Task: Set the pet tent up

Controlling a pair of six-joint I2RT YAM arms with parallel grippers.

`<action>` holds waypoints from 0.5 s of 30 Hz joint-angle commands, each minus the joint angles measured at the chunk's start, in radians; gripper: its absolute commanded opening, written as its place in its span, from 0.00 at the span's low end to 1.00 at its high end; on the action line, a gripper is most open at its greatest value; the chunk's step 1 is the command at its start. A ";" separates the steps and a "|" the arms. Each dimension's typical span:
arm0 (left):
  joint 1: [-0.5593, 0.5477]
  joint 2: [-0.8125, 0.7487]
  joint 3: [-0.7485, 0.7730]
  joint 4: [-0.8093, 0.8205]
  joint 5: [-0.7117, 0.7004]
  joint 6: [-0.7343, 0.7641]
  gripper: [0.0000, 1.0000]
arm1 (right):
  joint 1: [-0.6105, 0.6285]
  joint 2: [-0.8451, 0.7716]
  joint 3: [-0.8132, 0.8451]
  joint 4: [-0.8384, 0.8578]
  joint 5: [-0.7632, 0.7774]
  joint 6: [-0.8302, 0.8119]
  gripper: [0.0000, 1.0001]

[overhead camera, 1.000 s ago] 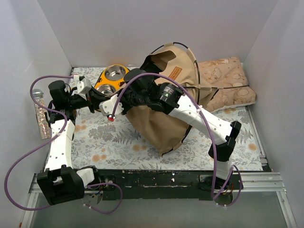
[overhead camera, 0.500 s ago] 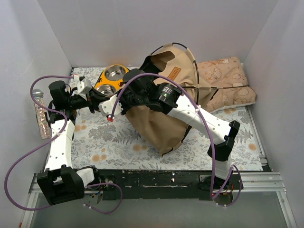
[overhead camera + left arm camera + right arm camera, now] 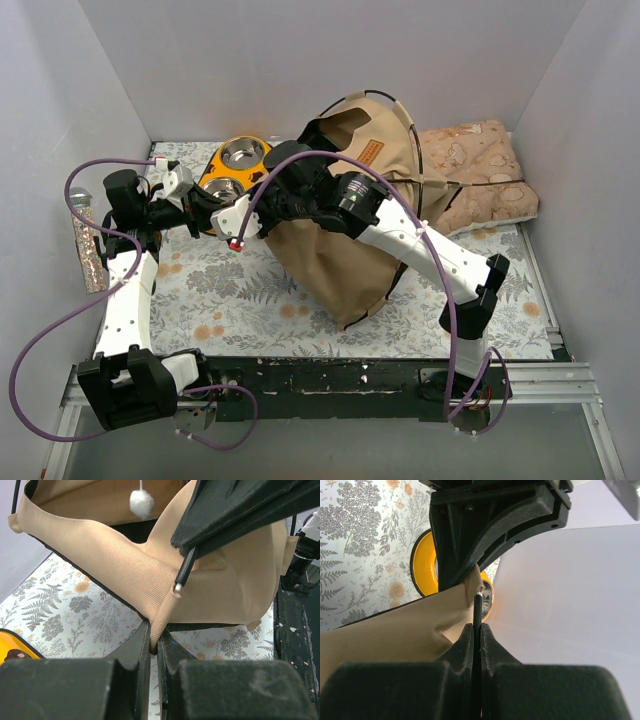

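Note:
The pet tent [image 3: 340, 262] is a tan fabric shell with a brown label patch [image 3: 368, 153], half raised in the middle of the floral mat. Thin black poles [image 3: 385, 96] arc over its top. My left gripper [image 3: 218, 203] is at the tent's left corner. In the left wrist view it [image 3: 156, 647] is shut on a tan fabric corner [image 3: 165, 610], with a black pole tip [image 3: 178, 586] just above. My right gripper [image 3: 268, 196] meets it there. In the right wrist view it [image 3: 476, 630] is shut on the thin black pole [image 3: 478, 611], whose tip touches the fabric edge [image 3: 470, 587].
The yellow double steel bowl [image 3: 236, 165] stands just behind both grippers. The pinkish-beige cushion [image 3: 485, 170] lies at the back right against the tent. A glittery tube [image 3: 88, 245] leans at the left wall. Grey walls close in three sides. A white pompom [image 3: 141, 503] hangs inside the tent.
My right wrist has shifted slightly right and back with the pole. The left gripper and the tent have barely moved.

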 commanded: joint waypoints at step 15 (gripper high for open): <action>0.002 -0.024 0.017 -0.001 0.173 0.007 0.00 | -0.028 -0.044 -0.003 -0.057 0.033 0.001 0.01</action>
